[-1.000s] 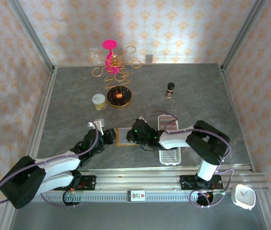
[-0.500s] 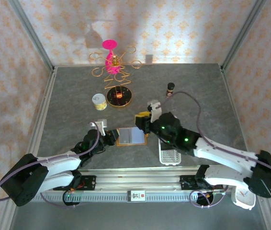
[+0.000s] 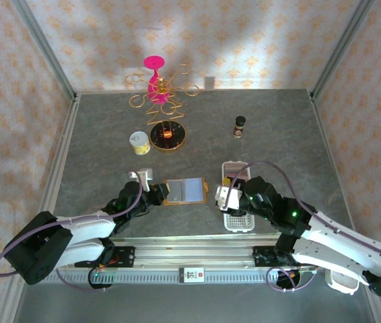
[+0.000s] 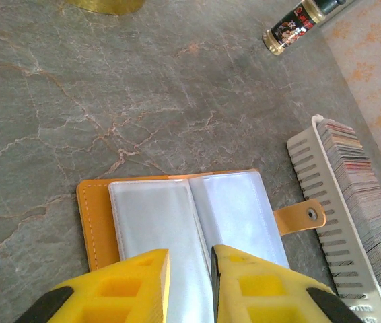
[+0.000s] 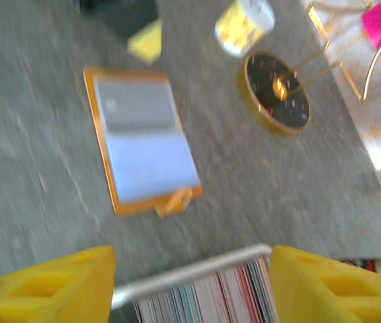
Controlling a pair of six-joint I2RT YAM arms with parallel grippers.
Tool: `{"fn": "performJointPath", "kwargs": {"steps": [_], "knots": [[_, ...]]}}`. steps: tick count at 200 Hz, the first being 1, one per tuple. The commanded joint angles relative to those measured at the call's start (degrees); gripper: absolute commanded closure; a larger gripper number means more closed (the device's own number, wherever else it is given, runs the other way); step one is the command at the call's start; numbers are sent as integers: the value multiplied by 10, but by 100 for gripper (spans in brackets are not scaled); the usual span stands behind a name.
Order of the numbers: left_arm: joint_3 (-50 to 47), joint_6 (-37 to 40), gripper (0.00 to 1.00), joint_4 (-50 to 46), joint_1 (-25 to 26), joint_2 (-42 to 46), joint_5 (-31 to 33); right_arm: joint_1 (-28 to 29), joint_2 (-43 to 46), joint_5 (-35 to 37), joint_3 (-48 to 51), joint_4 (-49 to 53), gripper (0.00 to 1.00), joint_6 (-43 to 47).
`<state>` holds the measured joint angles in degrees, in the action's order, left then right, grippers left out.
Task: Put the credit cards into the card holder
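Card holder (image 4: 184, 222) lay open and flat on the desk (image 4: 110, 101), clear sleeves up, tab pointing toward the white tray (image 4: 312, 175). Credit cards (image 4: 365, 195) stood packed on edge in that tray, just beside the holder's tab side. Left gripper (image 4: 190, 256) sat over the holder's edge away from the tray, fingers nearly together with a narrow gap. Could not tell whether it was clamped. Right gripper (image 5: 192, 256) hung above the tray, beside the holder, fingers wide apart.
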<state>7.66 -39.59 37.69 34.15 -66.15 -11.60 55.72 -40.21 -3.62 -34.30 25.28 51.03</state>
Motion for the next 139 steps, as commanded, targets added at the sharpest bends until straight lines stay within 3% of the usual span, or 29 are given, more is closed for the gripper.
{"fn": "performJointPath", "kwargs": {"steps": [1,67,139], "knots": [[1,3,76,21,7,-5,-4,1,0,107,35,87,36,106],[2,2,76,24,7,-10,-5,-39,-14,108,112,-1,34,146],[2,3,76,27,7,-18,-5,-58,-63,73,126,-56,37,169]]}}
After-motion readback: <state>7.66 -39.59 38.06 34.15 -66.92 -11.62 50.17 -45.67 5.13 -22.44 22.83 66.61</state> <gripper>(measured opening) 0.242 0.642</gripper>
